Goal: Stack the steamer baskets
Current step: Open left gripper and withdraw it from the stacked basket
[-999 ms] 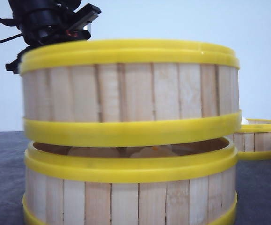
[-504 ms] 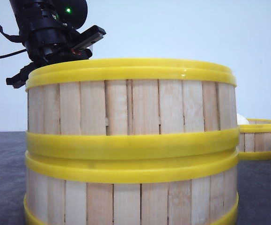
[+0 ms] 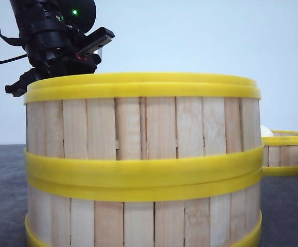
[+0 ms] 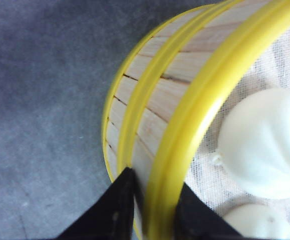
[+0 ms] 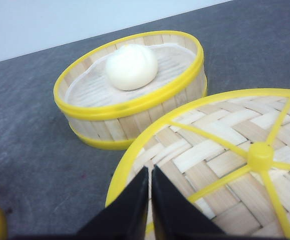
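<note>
My left claw (image 4: 152, 200) is clamped on the rim of the upper steamer basket (image 3: 138, 118), one finger outside the slats and the other inside, next to two white buns (image 4: 265, 142) lying on the cloth liner. In the front view that basket now sits on the lower steamer basket (image 3: 138, 221), their yellow rims meeting all the way round with no gap that I can see, so I judge this pair stacked, though not yet released.

My right claw (image 5: 150, 210) shows its fingers pressed together with nothing between them. It hovers just over the edge of a woven lid (image 5: 225, 165) with yellow ribs and a centre knob.

Beyond that lid stands a third steamer basket (image 5: 134, 117), on the grey bench (image 5: 34, 150), holding a single bun (image 5: 132, 66). From the stack, it lies off to my right and further back, well apart.

What I judge is left: let go of the upper basket's rim, then bring the third basket onto the stack. The lid may go on top last, though the task does not say so.
</note>
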You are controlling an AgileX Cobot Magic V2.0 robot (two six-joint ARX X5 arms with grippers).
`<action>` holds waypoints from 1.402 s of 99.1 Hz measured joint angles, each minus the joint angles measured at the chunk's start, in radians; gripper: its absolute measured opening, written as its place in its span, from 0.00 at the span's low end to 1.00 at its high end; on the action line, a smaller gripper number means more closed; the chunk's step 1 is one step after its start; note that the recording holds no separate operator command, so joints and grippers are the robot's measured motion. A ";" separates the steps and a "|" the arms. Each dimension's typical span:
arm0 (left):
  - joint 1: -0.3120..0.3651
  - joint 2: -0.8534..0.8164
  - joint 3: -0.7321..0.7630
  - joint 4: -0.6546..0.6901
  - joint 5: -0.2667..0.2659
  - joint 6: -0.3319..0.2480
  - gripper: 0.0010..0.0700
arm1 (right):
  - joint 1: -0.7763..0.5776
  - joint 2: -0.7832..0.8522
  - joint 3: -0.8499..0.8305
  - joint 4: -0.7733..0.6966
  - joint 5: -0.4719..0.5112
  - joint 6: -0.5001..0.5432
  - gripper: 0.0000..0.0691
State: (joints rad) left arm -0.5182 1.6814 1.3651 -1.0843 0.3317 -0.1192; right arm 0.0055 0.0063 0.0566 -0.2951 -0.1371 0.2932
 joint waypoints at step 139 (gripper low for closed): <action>0.042 -0.207 0.459 -0.074 0.026 0.022 0.10 | 0.000 0.019 0.100 0.156 0.072 0.122 0.01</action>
State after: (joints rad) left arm -0.4759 1.4742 1.8240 -1.1584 0.3576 -0.0975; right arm 0.0055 0.0257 0.1562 -0.1394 -0.0650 0.4149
